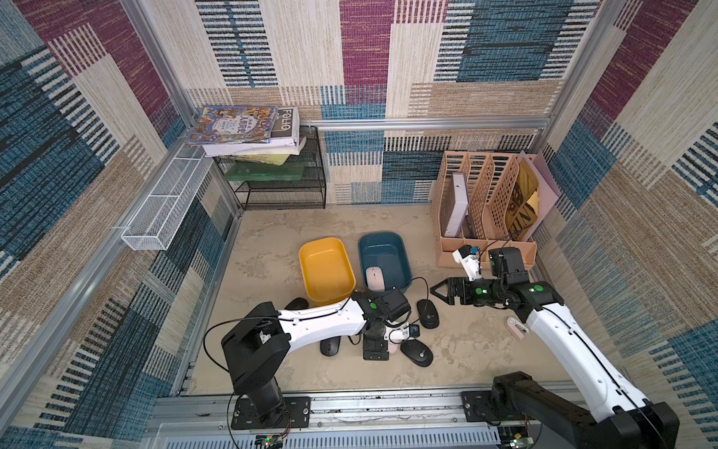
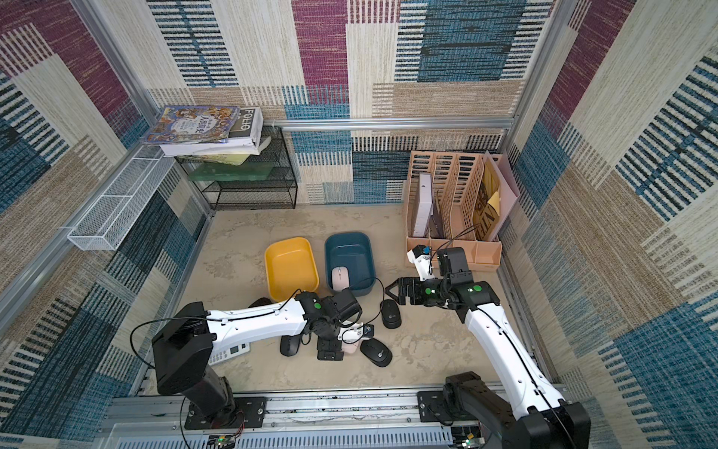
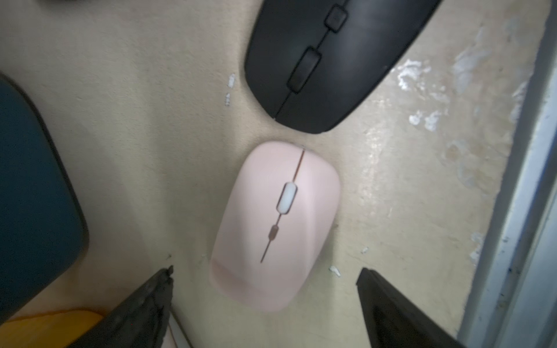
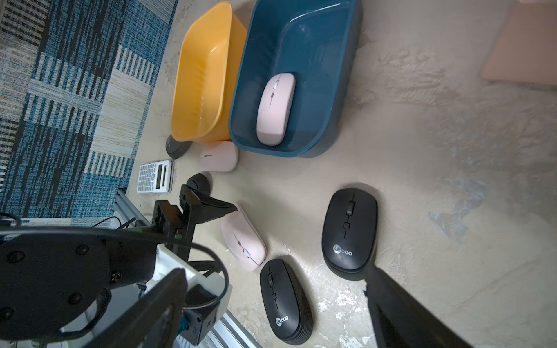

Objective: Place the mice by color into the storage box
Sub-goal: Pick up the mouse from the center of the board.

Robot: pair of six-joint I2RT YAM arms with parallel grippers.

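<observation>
Pink mouse: on the tabletop; its end lies between the left gripper's fingertips
Second pink mouse: inside the blue bin
Third pink mouse: just in front of the yellow bin
Black mice: four, loose on the tabletop
Left gripper: spread wide; grips nothing
Right gripper: spread wide; empty; beside the blue bin

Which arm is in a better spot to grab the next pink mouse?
Left. The left gripper hangs open right over a pink mouse on the table, its fingers either side. The right gripper, open too, sits off by the blue bin, with no pink mouse under it.
</observation>
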